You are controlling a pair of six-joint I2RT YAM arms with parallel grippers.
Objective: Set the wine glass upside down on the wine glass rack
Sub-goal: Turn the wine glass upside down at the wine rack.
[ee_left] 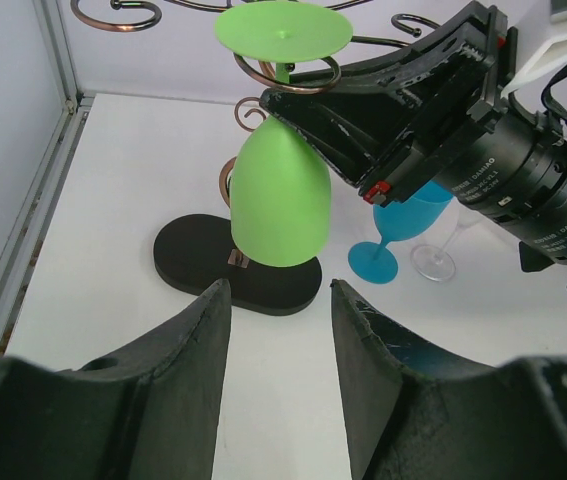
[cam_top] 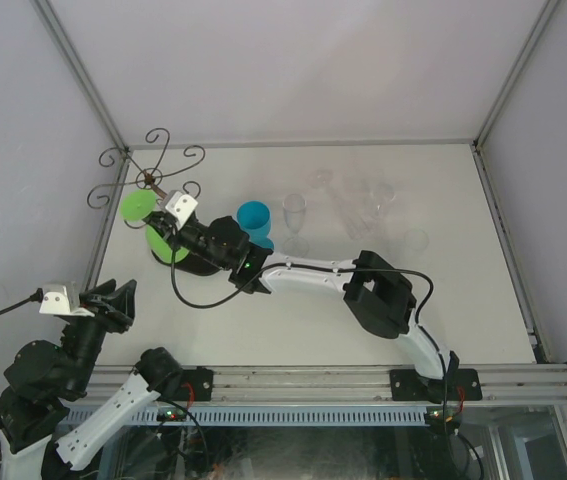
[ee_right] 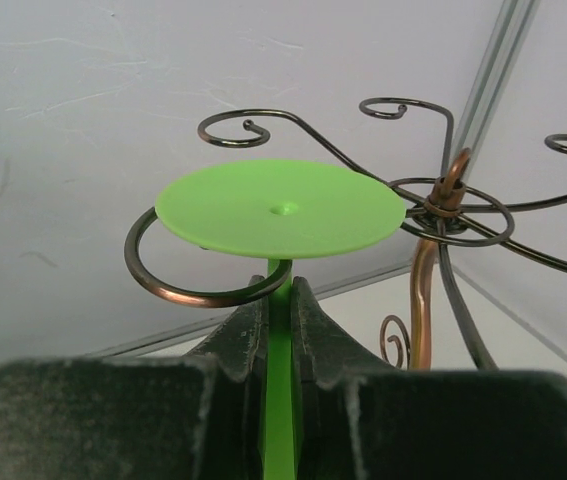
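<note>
The right gripper is clamped on the stem of the green wine glass, held upside down at the wine glass rack on the far left. The glass's foot disc sits above a curled arm that seems to loop round the stem, though contact is hard to judge. The left gripper hovers at the near left, jaws apart and empty, facing the bowl.

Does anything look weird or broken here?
Nothing is broken or spilled. The green wine glass is upside down, its stem pinched by the right claw, its flat foot just over one curl of the wine glass rack.
</note>
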